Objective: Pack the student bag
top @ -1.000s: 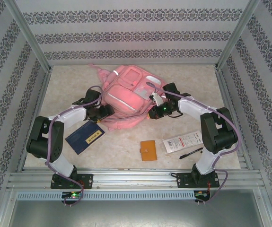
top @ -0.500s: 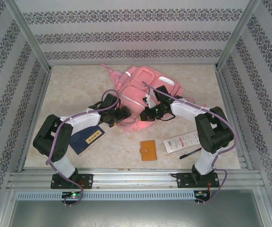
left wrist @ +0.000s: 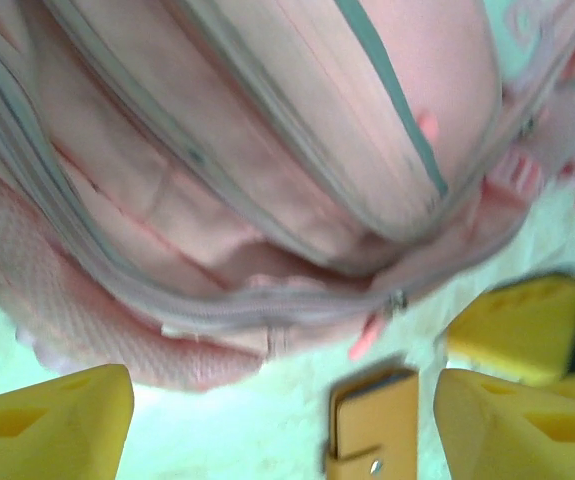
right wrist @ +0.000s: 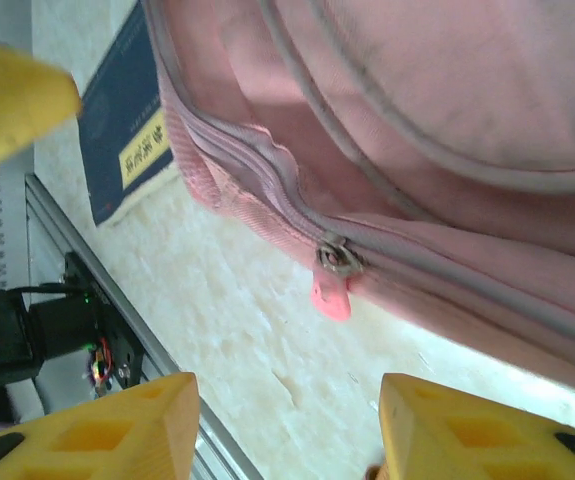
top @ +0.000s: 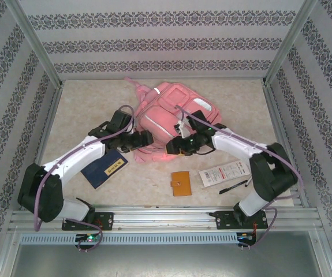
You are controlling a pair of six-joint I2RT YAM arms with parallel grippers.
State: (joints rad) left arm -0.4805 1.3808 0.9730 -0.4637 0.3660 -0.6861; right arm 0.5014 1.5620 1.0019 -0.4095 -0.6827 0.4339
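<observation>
Top external: bag [top: 164,118] upper centre on surface [top: 90,104]; left hand [top: 148,139] and right hand [top: 170,148] at its lower edge, fingers apart, clamping nothing. Right wrist: zip pull [right wrist: 330,291] hanging free.

A large, soft pink backpack, the student bag [top: 174,118], lies flat on the pale counter [top: 90,107], near the middle and toward the far side. Its front pockets and white strips face up. A thin pink strap [top: 135,88] trails out at its far left. A grey zip runs along its near edge, with a small pink pull [right wrist: 329,292].
</observation>
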